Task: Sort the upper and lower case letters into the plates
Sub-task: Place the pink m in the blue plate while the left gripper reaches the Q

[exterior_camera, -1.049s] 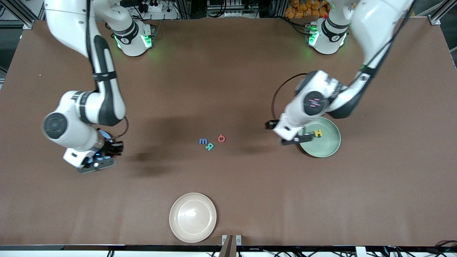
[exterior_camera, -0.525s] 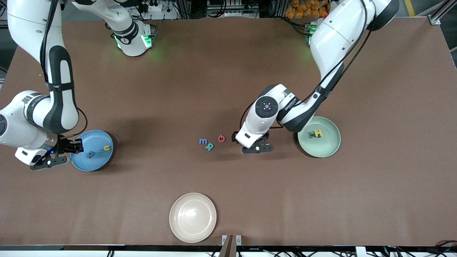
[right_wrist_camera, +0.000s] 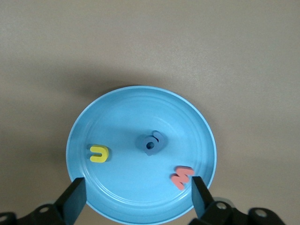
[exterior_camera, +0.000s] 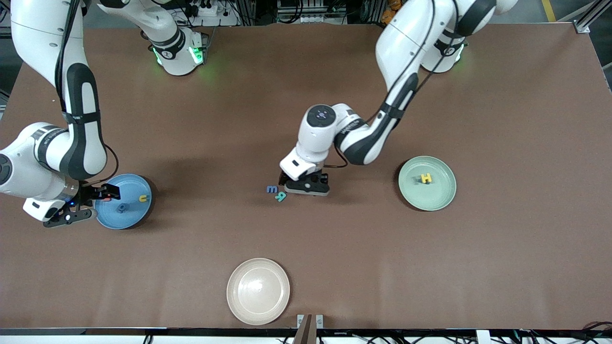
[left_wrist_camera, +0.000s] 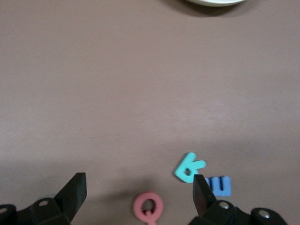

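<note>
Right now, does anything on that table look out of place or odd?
Nothing looks spilled or broken. A tiny flat blue toy letter, a teal letter and a pink ring-shaped letter lie loose together on the brown table, unsorted; the left hand hangs open over the pink one.

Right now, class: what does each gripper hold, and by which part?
Nothing. The left gripper stands open over the pink letter; the right gripper is open over the blue plate.

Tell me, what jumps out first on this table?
The left gripper hangs with open fingers over a red-pink letter, beside a teal letter and a blue letter mid-table. The right gripper, fingers open, is over the sky blue plate, which holds three letters. A yellow H lies in the mint green plate.
</note>
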Controlling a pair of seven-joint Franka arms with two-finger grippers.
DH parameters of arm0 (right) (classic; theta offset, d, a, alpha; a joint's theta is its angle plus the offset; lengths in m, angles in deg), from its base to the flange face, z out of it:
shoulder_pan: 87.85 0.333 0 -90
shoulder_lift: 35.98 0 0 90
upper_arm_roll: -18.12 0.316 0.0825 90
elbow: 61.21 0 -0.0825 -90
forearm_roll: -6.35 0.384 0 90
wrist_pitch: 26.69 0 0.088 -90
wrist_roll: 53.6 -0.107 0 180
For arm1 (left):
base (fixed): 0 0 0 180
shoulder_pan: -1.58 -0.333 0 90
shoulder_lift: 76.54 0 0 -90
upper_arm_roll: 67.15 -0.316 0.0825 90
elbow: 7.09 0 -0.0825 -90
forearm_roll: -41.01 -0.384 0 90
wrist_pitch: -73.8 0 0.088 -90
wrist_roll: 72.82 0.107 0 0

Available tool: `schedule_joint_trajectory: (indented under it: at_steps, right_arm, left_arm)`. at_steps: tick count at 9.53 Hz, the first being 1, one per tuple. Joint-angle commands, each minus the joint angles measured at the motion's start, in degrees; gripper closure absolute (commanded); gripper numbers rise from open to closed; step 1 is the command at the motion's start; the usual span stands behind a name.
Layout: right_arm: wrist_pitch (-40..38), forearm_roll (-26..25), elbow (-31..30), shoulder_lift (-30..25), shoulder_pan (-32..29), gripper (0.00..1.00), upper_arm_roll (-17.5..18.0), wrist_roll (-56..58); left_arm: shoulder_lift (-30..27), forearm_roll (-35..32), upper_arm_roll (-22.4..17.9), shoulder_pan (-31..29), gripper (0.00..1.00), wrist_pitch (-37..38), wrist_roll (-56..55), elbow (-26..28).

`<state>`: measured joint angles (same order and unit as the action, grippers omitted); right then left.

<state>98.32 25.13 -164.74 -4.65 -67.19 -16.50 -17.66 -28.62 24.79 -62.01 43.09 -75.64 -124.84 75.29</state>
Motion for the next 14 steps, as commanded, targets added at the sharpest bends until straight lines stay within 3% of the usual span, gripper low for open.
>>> schedule_joint_trajectory:
  at_steps: [1, 3, 11, 14]
  right_arm:
    - [-0.12, 0.74, -0.09, 0.13, -0.26, 0.0, 0.34, 0.53]
    - [-0.12, 0.74, -0.09, 0.22, -0.09, 0.0, 0.35, 0.53]
    - [0.06, 0.74, -0.09, 0.92, 0.44, 0.0, 0.35, 0.62]
    - [-0.03, 0.74, -0.09, 0.92, 0.53, 0.0, 0.35, 0.62]
  left_arm:
    - [2.71, -3.19, -3.28, 4.09, 0.0, -0.94, -0.71, -2.93]
    - [5.07, -7.57, -5.04, 6.29, 0.0, -1.03, -1.06, -2.93]
    - [6.58, -7.24, -5.05, 6.21, 0.0, -0.24, -6.69, -1.96]
    - [6.32, -6.98, -4.96, 6.21, 0.19, 0.81, -8.35, -1.96]
